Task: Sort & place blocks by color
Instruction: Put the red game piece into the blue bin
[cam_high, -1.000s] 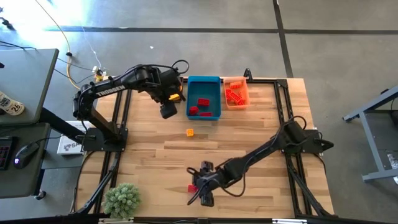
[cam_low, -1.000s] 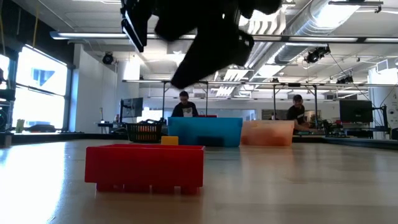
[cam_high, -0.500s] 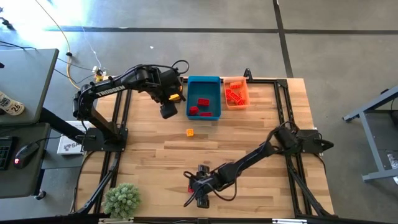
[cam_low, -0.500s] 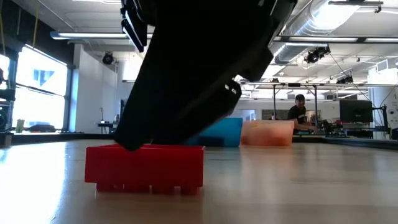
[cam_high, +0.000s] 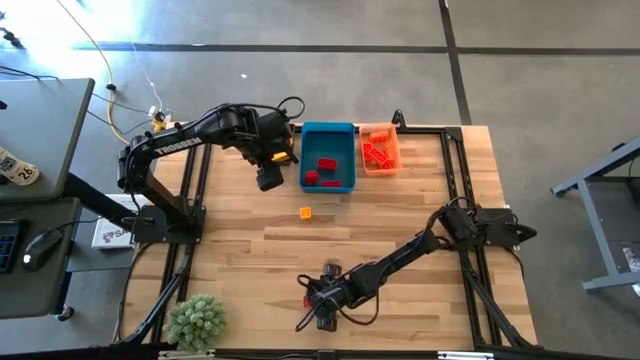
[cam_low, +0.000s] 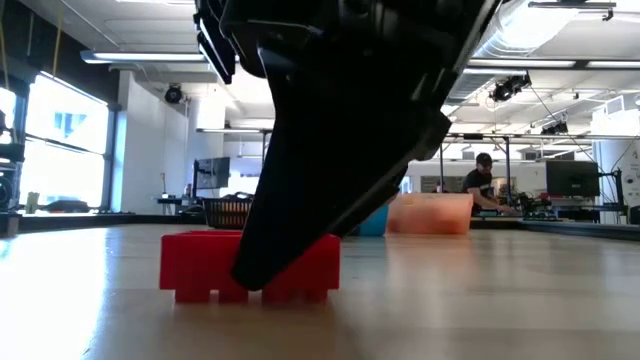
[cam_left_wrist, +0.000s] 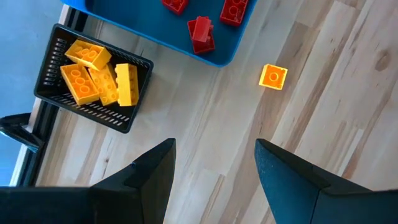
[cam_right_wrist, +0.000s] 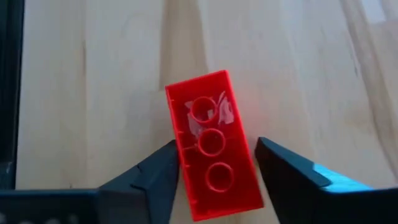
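1. My right gripper (cam_high: 318, 312) has dropped to the table near its 6 o'clock edge since a second ago, when it hung above the red block (cam_right_wrist: 214, 152).
2. My fingers now straddle that block, one on each long side. They have narrowed from wide, but one finger (cam_right_wrist: 292, 177) looks just apart from the plastic, so I would not call it held yet.
3. The block has shifted a little on the wood and lies hollow side up.
4. My left gripper (cam_left_wrist: 214, 174) waits with jaws wide at 11 o'clock, over bare wood beside the black bin (cam_left_wrist: 93, 78) of yellow blocks.
5. Judgement: once clamped, this block goes to the blue bin (cam_high: 328, 160) at 12 o'clock, where the other red blocks lie; one orange block (cam_high: 305, 212) waits mid-table.
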